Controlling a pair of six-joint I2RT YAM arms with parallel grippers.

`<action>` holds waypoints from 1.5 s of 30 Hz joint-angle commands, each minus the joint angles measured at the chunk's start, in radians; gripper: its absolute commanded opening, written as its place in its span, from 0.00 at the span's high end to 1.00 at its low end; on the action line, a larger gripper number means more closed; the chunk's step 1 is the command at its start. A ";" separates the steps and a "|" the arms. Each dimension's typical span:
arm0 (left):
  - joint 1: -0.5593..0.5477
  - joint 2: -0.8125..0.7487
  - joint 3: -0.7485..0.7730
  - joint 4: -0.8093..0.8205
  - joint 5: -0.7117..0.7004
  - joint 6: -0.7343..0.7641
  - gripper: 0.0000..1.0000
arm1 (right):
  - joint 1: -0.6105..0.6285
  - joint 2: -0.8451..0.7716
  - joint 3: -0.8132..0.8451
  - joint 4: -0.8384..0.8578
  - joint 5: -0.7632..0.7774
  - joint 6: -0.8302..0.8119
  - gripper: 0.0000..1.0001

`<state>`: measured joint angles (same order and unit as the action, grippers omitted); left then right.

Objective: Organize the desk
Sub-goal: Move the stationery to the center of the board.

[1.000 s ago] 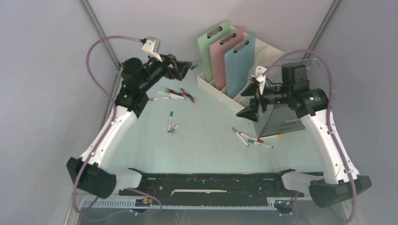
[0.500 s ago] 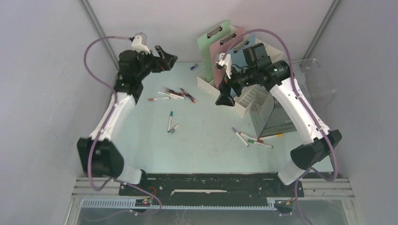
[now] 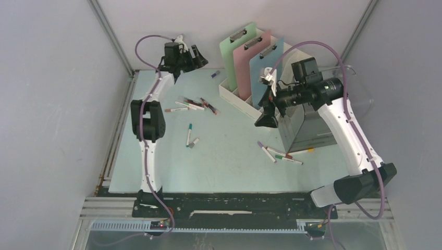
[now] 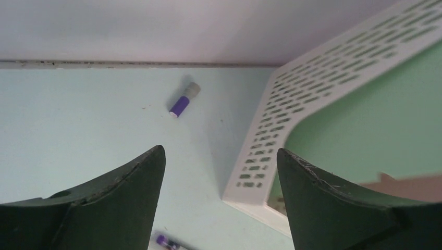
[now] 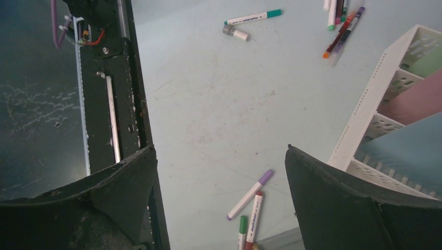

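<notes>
The left end effector [image 4: 220, 151], jaws apart and empty, had swung to the far corner of the smooth pale mint-blue bench [image 3: 229, 156] toward a stubby purple-and-grey cap [image 4: 184, 99], probably its next pickup, while the right end effector [image 5: 220, 148] hung spread and empty.
</notes>
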<state>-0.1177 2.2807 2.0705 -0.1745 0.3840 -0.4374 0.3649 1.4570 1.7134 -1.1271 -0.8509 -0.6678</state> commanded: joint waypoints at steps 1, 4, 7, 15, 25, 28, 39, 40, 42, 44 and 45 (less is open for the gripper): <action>-0.030 0.138 0.228 -0.057 -0.044 0.010 0.16 | -0.056 -0.035 -0.027 0.014 -0.093 -0.030 0.00; -0.036 0.223 0.293 -0.057 -0.091 -0.009 0.21 | -0.075 -0.031 -0.046 0.014 -0.108 -0.042 0.00; -0.036 0.278 0.304 -0.038 -0.112 -0.051 0.27 | -0.076 -0.022 -0.054 0.013 -0.107 -0.052 0.00; -0.043 0.381 0.358 0.067 -0.088 -0.247 0.30 | -0.057 -0.002 -0.053 -0.003 -0.091 -0.073 0.00; -0.033 0.475 0.367 0.270 -0.167 -0.559 0.30 | -0.061 0.003 -0.048 -0.023 -0.099 -0.088 0.00; -0.033 0.489 0.366 0.304 -0.207 -0.612 0.31 | -0.061 0.007 -0.046 -0.029 -0.105 -0.092 0.00; -0.033 0.587 0.433 0.389 -0.272 -0.831 0.49 | -0.057 0.021 -0.025 -0.066 -0.128 -0.113 0.00; -0.034 0.592 0.433 0.389 -0.277 -0.844 0.50 | -0.057 0.025 -0.020 -0.075 -0.133 -0.118 0.00; -0.036 0.597 0.433 0.376 -0.291 -0.866 0.51 | -0.056 0.029 -0.012 -0.091 -0.141 -0.127 0.00; -0.038 0.601 0.430 0.366 -0.304 -0.889 0.52 | -0.055 0.033 -0.003 -0.103 -0.144 -0.136 0.00; -0.038 0.605 0.429 0.365 -0.311 -0.903 0.54 | -0.055 0.034 0.000 -0.109 -0.143 -0.137 0.00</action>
<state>-0.1547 2.8716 2.4611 0.1635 0.1234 -1.2572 0.3035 1.4853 1.6646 -1.1988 -0.9592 -0.7700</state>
